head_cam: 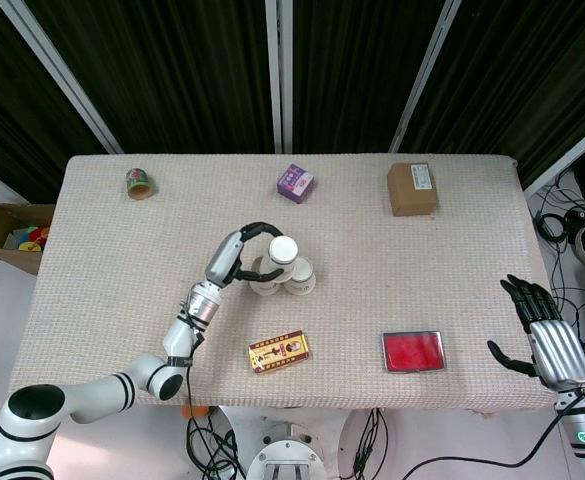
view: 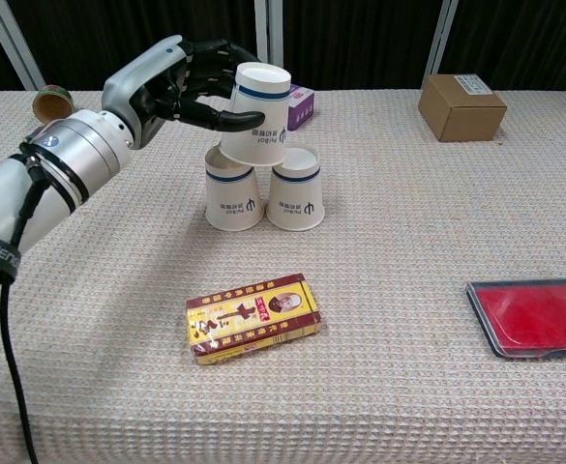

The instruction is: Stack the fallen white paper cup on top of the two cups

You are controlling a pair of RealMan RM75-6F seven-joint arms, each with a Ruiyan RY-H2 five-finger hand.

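At the far left, off the table's edge, we see a cardboard box with colored toys [head_cam: 12, 235], and on the table [view: 408, 193] near the back left corner an open can lying on its side. None of these belongs to our task.

Moving right, our left hand [view: 171, 87] reaches in from the left side and holds the white paper cup [view: 256, 114], with the fingers wrapped around its upper part. The cup is upside down, mouth facing downward, and a little tilted. It is above the two cups [view: 263, 191], which stand upside down side by side, touching each other, near the middle of the table. The lower rim of the held cup seems to sit at, or just over, the tops of the two cups, more over the left one; we cannot tell whether it already rests on them.

We judge that the pick-up and the lifting are done. What is left is to centre the cup over both bases, set it level, and open the fingers without pushing the stack.

Behind the cups is a small purple box [head_cam: 295, 183]; in front lies a yellow and red packet [view: 253, 316]. Further right are a brown carton [view: 461, 106] and a red tray [view: 534, 317].

At the far right our right hand [head_cam: 547, 335] hangs beside the table with fingers spread, holding nothing.
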